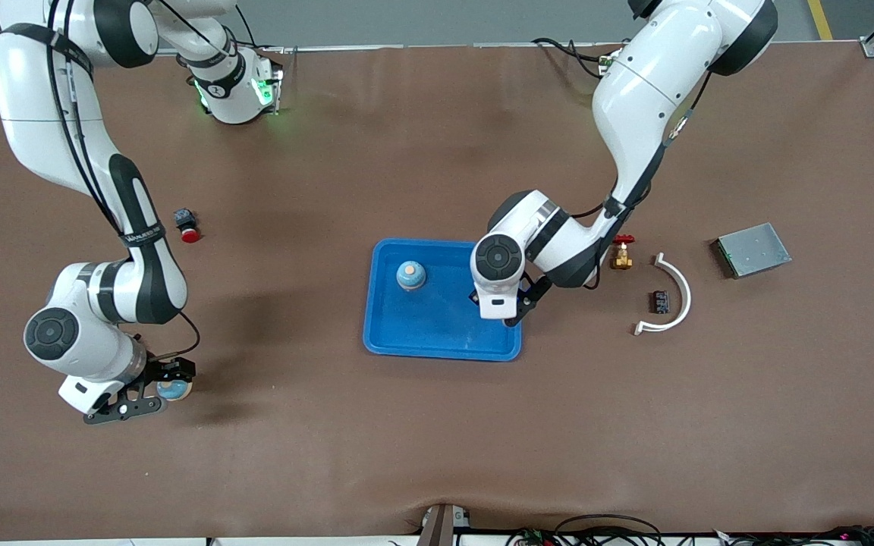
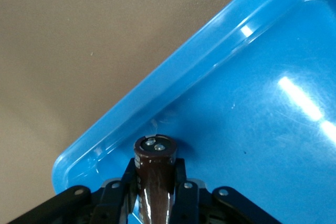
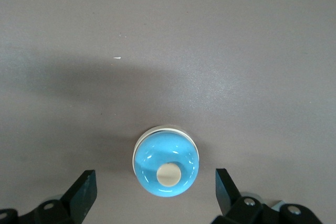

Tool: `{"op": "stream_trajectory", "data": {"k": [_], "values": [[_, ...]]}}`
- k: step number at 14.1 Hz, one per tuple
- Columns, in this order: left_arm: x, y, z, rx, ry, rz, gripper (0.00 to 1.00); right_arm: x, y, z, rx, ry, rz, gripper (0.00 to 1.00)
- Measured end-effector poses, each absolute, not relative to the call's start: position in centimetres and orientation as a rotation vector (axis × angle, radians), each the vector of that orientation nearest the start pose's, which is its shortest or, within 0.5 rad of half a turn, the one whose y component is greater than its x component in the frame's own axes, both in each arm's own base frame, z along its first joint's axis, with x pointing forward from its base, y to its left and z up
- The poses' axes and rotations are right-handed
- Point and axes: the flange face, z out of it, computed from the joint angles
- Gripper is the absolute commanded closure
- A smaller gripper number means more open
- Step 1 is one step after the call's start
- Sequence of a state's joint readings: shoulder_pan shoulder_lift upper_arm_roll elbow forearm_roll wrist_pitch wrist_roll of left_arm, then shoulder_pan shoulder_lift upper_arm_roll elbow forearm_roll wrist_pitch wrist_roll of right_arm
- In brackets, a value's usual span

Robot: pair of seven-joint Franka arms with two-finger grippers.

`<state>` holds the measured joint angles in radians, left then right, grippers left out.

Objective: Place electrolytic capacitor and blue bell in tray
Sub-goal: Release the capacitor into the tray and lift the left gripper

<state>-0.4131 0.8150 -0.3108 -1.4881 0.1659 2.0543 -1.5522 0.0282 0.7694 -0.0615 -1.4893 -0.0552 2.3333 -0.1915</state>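
Note:
The bright-blue tray [image 1: 437, 327] lies mid-table. A blue bell with a beige knob [image 1: 411, 275] stands in it. My left gripper [image 1: 511, 315] is low over the tray's corner nearest the left arm's end. It is opening around the dark brown electrolytic capacitor [image 2: 154, 163], whose end is close to the tray floor [image 2: 252, 103]. A second blue bell [image 1: 174, 390] stands on the table near the right arm's end. My right gripper [image 1: 166, 390] is open above it. In the right wrist view this bell [image 3: 166, 164] appears between the spread fingers [image 3: 84, 192], untouched.
A red-capped button [image 1: 188, 226] lies toward the right arm's end. Toward the left arm's end are a brass valve with a red handle [image 1: 621, 255], a white curved strip [image 1: 678, 296], a small dark component [image 1: 661, 302] and a grey metal plate [image 1: 752, 249].

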Motion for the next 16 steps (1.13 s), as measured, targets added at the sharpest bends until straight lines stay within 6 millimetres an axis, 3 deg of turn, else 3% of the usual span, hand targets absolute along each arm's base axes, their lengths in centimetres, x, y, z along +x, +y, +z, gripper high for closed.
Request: {"op": "stream_trajectory", "data": {"k": [5, 8, 10, 13, 16], "values": [[54.9, -42.4, 20.1, -2.735, -1.129, 0.217, 0.00, 72.1, -3.2, 20.6, -3.141, -0.361, -0.092, 0.00], [56.0, -40.8, 25.2, -2.768, -0.980, 0.208, 0.00, 72.1, -3.3, 20.2, -3.134, -0.369, -0.088, 0.00], [57.4, -37.8, 30.5, -2.802, -0.850, 0.205, 0.00, 72.2, -3.1, 19.9, -3.130, -0.401, -0.114, 0.00], [59.1, -31.9, 38.0, -2.862, -0.667, 0.227, 0.00, 72.5, -2.8, 18.3, -3.128, -0.442, -0.165, 0.00], [60.4, -25.2, 42.7, -2.932, -0.508, 0.242, 0.00, 72.4, -2.7, 17.8, -3.120, -0.499, -0.164, 0.00]]}}
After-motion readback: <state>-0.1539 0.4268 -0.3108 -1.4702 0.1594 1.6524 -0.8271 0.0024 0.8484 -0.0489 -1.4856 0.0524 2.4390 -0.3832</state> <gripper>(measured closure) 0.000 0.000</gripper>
